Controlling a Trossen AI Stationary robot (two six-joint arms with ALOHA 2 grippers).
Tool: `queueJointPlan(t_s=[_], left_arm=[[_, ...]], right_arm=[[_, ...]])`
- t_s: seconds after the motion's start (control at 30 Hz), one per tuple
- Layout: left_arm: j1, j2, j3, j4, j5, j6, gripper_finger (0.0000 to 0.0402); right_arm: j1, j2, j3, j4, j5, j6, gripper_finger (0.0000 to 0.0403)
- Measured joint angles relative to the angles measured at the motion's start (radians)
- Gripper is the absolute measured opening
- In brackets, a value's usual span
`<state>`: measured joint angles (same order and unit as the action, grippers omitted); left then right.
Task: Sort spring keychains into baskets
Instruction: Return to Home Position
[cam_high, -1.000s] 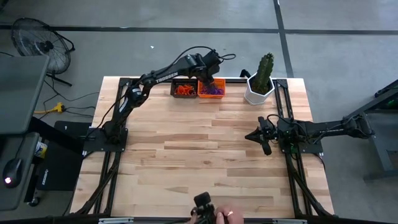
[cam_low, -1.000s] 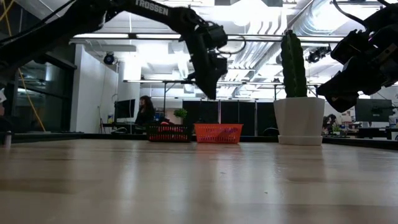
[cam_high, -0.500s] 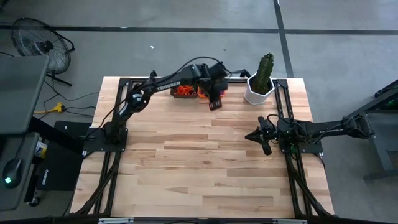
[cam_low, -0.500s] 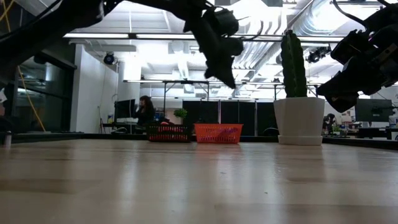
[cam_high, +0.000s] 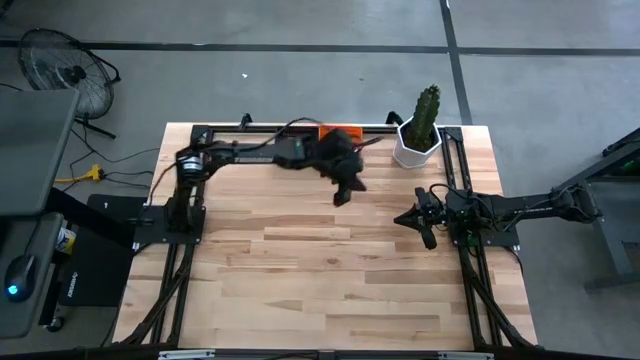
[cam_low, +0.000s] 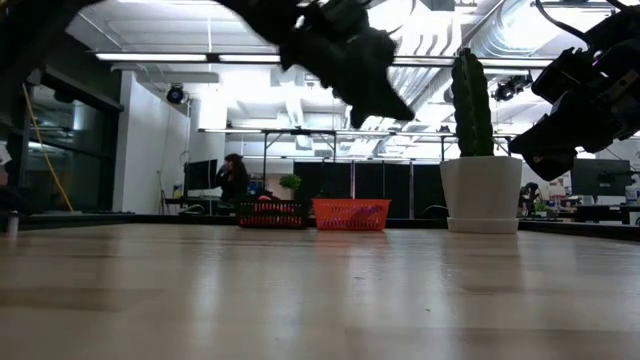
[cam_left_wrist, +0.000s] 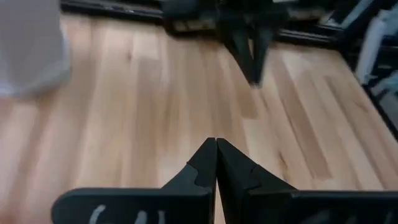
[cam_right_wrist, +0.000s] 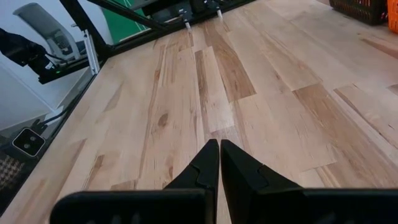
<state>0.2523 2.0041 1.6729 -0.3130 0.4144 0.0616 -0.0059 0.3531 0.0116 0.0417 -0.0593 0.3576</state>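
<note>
The black basket (cam_low: 270, 213) and the orange basket (cam_low: 351, 214) stand side by side at the table's far edge. Orange spring keychains (cam_low: 262, 200) poke above the black basket's rim. From above, my left arm covers the black basket and only a corner of the orange basket (cam_high: 333, 131) shows. My left gripper (cam_high: 343, 196) hangs above the bare table, nearer than the baskets, shut with nothing between its fingers (cam_left_wrist: 216, 144). My right gripper (cam_high: 426, 224) waits shut at the right side (cam_right_wrist: 219, 144).
A white pot with a green cactus (cam_high: 418, 148) stands at the far right, beside the orange basket. Bare wooden table (cam_high: 330, 270) spreads across the middle and near side. Black frame rails (cam_high: 170, 290) run along the table's edges.
My left gripper has swung away from above the orange basket toward the table's near edge and a little to the right. It has tipped up from pointing down to a shallower slant. The arm now lies along the far edge, covering the black basket.
</note>
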Motion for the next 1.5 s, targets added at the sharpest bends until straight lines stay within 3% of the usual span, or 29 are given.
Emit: queueJointPlan(t_s=[0.2, 0.33, 0.67, 0.97, 1.17, 1.5], left_arm=[[0.001, -0.204, -0.451, 0.480, 0.136, -0.122, 0.0000], [0.002, -0.349, -0.657, 0.637, 0.144, -0.179, 0.0000], [0.003, -0.798, -0.947, 0.507, 0.044, -0.092, 0.0000], [0.002, -1.174, -1.209, 0.483, -0.058, -0.155, 0.0000], [-0.021, -1.370, -1.325, 0.459, -0.074, -0.197, 0.0000], [-0.150, -1.653, -1.473, 0.457, -0.120, -0.191, 0.0000]], right_arm=[[0.000, 0.000, 0.000, 0.000, 0.000, 0.000, 0.0012], [0.000, 0.000, 0.000, 0.000, 0.000, 0.000, 0.0012], [0.000, 0.000, 0.000, 0.000, 0.000, 0.000, 0.0012], [0.000, 0.000, 0.000, 0.000, 0.000, 0.000, 0.0012], [0.000, 0.000, 0.000, 0.000, 0.000, 0.000, 0.0012], [0.000, 0.000, 0.000, 0.000, 0.000, 0.000, 0.0012]])
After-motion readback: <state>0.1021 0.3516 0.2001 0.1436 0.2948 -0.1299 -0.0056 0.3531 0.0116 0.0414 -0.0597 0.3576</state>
